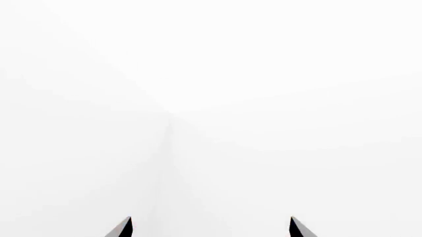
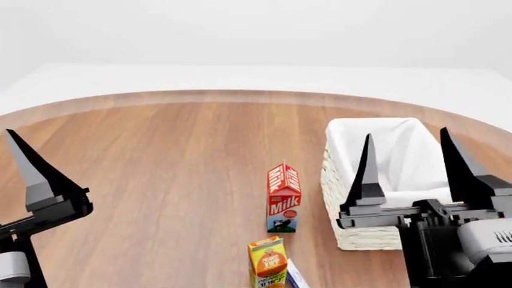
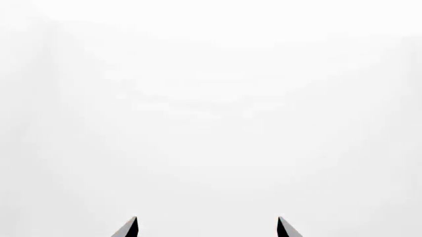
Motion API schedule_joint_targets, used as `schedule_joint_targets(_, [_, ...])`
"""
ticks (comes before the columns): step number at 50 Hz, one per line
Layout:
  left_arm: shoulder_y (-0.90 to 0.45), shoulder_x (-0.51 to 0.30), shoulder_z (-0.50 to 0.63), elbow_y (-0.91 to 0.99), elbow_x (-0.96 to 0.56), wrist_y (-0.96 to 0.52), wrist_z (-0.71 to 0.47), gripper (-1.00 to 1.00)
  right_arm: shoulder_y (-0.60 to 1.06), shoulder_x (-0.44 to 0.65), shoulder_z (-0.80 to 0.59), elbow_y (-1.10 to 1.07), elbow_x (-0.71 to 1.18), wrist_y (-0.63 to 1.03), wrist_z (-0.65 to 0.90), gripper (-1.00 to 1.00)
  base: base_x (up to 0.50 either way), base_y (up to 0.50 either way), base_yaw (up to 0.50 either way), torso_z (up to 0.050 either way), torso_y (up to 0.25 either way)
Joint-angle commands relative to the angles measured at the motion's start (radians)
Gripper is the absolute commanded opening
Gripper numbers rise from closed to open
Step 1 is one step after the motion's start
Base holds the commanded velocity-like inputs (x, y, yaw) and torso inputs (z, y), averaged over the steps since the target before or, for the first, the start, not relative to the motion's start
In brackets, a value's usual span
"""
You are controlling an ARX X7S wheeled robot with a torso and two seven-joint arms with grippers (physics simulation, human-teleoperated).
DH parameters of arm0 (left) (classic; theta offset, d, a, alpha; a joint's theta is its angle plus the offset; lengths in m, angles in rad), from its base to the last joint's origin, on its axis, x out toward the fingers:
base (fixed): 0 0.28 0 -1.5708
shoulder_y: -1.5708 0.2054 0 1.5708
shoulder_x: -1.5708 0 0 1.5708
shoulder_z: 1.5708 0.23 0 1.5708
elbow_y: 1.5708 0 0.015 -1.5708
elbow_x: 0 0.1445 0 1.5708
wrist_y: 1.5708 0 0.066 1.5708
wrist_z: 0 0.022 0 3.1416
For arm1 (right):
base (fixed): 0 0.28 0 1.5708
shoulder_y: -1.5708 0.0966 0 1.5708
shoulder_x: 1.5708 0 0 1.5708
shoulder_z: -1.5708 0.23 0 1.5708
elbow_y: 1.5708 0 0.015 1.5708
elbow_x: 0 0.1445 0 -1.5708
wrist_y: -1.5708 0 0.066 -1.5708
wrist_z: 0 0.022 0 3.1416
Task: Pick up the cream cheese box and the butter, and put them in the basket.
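Note:
The basket point(image 2: 352, 180), cream-white and woven with a white liner, stands on the wooden table at the right and looks empty. A sliver of the blue-and-white cream cheese box point(image 2: 294, 277) shows at the bottom edge, just right of the juice carton. The butter is out of view. My right gripper point(image 2: 409, 159) is open and empty, raised in front of the basket's near side. Its wrist view point(image 3: 207, 227) shows only white background between spread tips. My left gripper point(image 1: 211, 227) is open and empty. One of its fingers point(image 2: 30, 171) shows at the far left of the head view.
A red-and-white milk carton point(image 2: 283, 198) stands upright mid-table, left of the basket. An orange juice carton point(image 2: 267, 261) stands in front of it near the bottom edge. The round wooden table point(image 2: 160, 162) curves away to a white floor and wall.

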Motion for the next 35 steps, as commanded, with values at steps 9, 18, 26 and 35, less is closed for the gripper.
schedule_joint_targets(9, [0.002, 0.009, -0.016, -0.004, 0.009, 0.005, 0.016, 1.00, 0.221, 0.075, 0.271, -0.162, 0.471, 0.881, 0.035, 1.00, 0.00, 0.00, 0.00, 0.000, 0.000])
schedule_joint_targets(18, [0.004, 0.005, -0.011, -0.001, 0.009, 0.003, 0.012, 1.00, 0.470, 0.077, 0.406, -0.085, 0.831, 1.358, 0.141, 1.00, 0.00, 0.00, 0.00, 0.000, 0.000])
schedule_joint_targets(26, [0.006, 0.002, -0.005, -0.005, 0.009, 0.003, 0.008, 1.00, 0.562, 0.166, 0.338, 0.098, 1.094, 1.337, 0.332, 1.00, 0.00, 0.00, 0.00, 0.000, 0.000])
schedule_joint_targets(35, [0.008, -0.002, -0.003, -0.010, 0.006, 0.003, 0.003, 1.00, 0.546, 0.203, 0.296, 0.135, 1.197, 1.336, 0.409, 1.00, 0.00, 0.00, 0.00, 0.000, 0.000])
